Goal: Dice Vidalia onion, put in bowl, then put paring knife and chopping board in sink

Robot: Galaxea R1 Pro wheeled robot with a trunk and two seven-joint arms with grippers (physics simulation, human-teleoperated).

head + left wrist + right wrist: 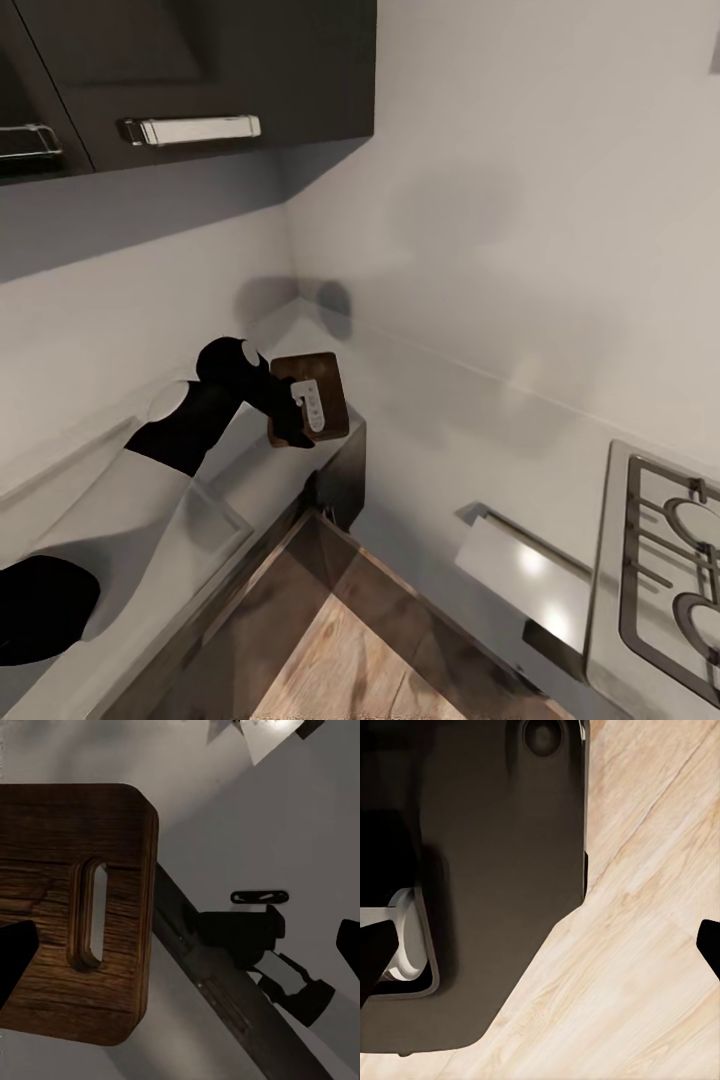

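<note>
Below the open left gripper (pixel 305 415) is the chopping board (pixel 325 390), a dark brown wooden slab with rounded corners that is resting on the countertop (pixel 450 420) near the inner corner where two runs of grey worktop meet. From the head view the gripper's pale housing is seen in front of the board's face, with the black wrist and white forearm reaching in from the near left. In the left wrist view the chopping board (pixel 67 907) is seen close up, its grain and an elongated handle slot visible, one dark fingertip (pixel 15 960) overlapping its edge and the other fingertip standing well apart at the opposite side of the picture; the board's shadow and that of the gripper fall on the grey surface beyond it. The right gripper (pixel 540 952) is seen in its own wrist view with its two dark fingertips set wide apart and nothing between them, pointed down at the light wooden floor (pixel 645 945) beside the robot's dark base (pixel 495 870). Nearer than the chopping board in the head view, a strip of wooden floor shows between the cabinet fronts. To the right of the board, further along the countertop, a stove (pixel 665 560) with grey metal grates is set into the worktop. Beyond and above the board, a dark wall cabinet (pixel 200 70) with a chrome handle (pixel 190 128) is mounted on the pale wall.
</note>
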